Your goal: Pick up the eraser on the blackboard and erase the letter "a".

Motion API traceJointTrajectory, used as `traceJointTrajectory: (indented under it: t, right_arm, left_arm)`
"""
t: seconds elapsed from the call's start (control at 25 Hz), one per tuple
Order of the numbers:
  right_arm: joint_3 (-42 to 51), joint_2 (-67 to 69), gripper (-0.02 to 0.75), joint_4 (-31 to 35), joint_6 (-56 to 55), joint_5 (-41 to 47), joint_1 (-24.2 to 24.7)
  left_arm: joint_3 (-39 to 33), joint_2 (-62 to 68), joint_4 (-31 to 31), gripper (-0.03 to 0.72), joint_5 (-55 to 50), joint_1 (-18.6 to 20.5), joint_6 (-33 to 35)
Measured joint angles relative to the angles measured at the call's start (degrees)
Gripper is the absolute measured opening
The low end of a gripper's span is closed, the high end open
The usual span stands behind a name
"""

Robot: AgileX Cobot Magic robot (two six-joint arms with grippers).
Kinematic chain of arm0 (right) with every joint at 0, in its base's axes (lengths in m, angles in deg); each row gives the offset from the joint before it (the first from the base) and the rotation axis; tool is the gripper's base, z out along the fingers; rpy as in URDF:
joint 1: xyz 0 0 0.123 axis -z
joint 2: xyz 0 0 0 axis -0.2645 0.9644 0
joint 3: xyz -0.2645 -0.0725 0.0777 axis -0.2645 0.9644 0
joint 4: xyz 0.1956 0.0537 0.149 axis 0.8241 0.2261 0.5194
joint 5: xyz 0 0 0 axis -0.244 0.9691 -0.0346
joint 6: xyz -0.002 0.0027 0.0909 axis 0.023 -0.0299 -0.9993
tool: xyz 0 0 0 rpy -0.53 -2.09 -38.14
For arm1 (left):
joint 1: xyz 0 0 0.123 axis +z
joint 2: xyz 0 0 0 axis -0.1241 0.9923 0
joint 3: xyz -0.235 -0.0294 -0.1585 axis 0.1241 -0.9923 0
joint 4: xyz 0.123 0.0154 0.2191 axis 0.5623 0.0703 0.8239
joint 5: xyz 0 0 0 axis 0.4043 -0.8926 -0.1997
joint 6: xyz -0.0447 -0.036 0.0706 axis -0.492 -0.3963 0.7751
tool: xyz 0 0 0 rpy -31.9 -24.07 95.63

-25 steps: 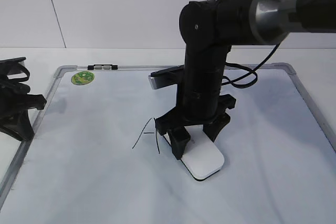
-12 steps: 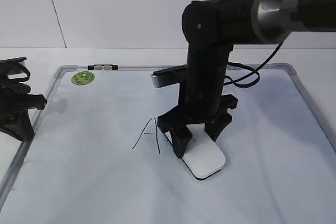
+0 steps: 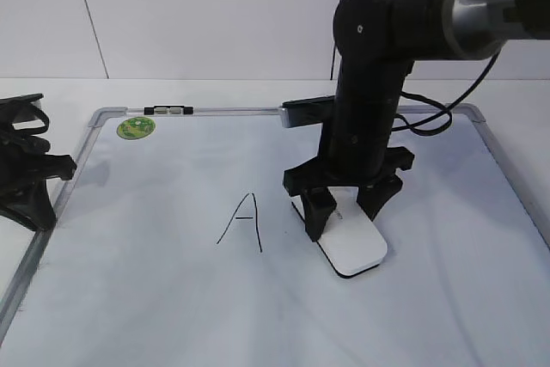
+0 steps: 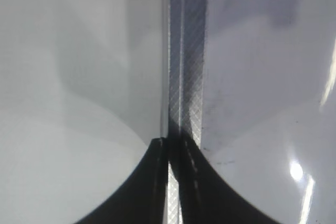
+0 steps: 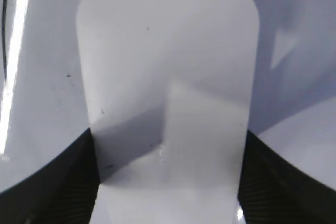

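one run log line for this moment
right gripper: shut on eraser | eraser: on board, right of "A" | left gripper: shut, at frame

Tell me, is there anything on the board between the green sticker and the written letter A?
No. In the exterior view, only bare whiteboard lies between the green sticker and the capital A.

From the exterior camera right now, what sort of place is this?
Likely a lab test bench: a framed whiteboard lying flat on a white table, plain white wall behind, and an eraser, a green sticker and a written "A" on the board.
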Motion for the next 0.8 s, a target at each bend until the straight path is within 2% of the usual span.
traceJointTrajectory:
  t: [0.28,0.8]
  right_arm:
    - [-0.37,0.11,0.54,-0.11,-0.52,0.0,0.46]
    - [-5.9,-2.27,0.54,-4.49,-3.36,0.1,5.66]
  left_arm:
    - [0.0,0.0,0.0,0.038,0.0,0.0,0.0]
    - [0.0,0.0,0.1,0.042,0.0,0.0,0.0]
